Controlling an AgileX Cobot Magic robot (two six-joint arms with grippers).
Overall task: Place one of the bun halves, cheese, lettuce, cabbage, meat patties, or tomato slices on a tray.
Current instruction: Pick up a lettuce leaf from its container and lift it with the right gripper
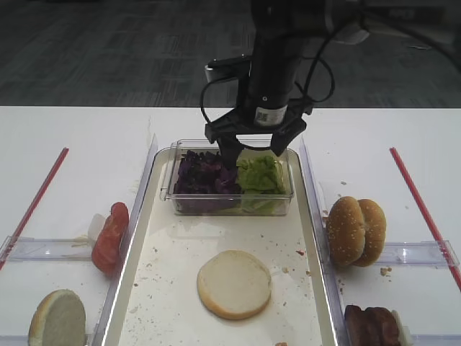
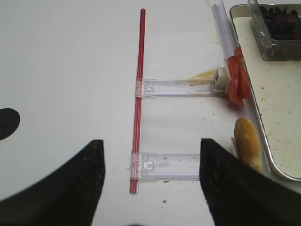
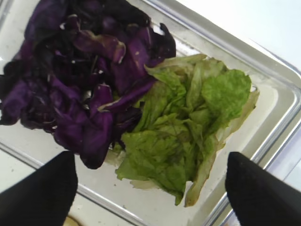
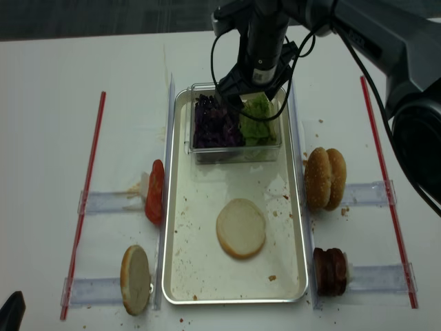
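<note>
The small clear plastic box [image 1: 229,189] sits at the far end of the large rectangular shiny metal tray [image 1: 311,238] and holds 2 things: dark purple shredded cabbage [image 1: 204,173] on the left and light green crinkly lettuce [image 1: 259,175] on the right, the 2 heaps touching at the middle. On the tray's crumb-speckled floor lies 1 round bun half [image 1: 234,283], pale cut face up, nearer the front.

Outside the tray, bright red glossy tomato slices [image 1: 109,236] stand on edge along its left wall, with another bun half [image 1: 57,318] in front of them. On the right stand 2 sesame-seeded bun halves [image 1: 355,231] and, in front of them, dark reddish-brown meat patties [image 1: 372,325].

The right gripper [image 1: 251,151] hangs over the box, its jaws spread wide and holding nothing. In the right wrist view the lettuce [image 3: 183,127] lies between the 2 black fingertips [image 3: 40,193], apart from both, while the cabbage [image 3: 80,80] lies off to the left.

The left gripper [image 2: 150,183] hovers over the white table [image 2: 66,70] left of the tray, jaws spread and empty.
</note>
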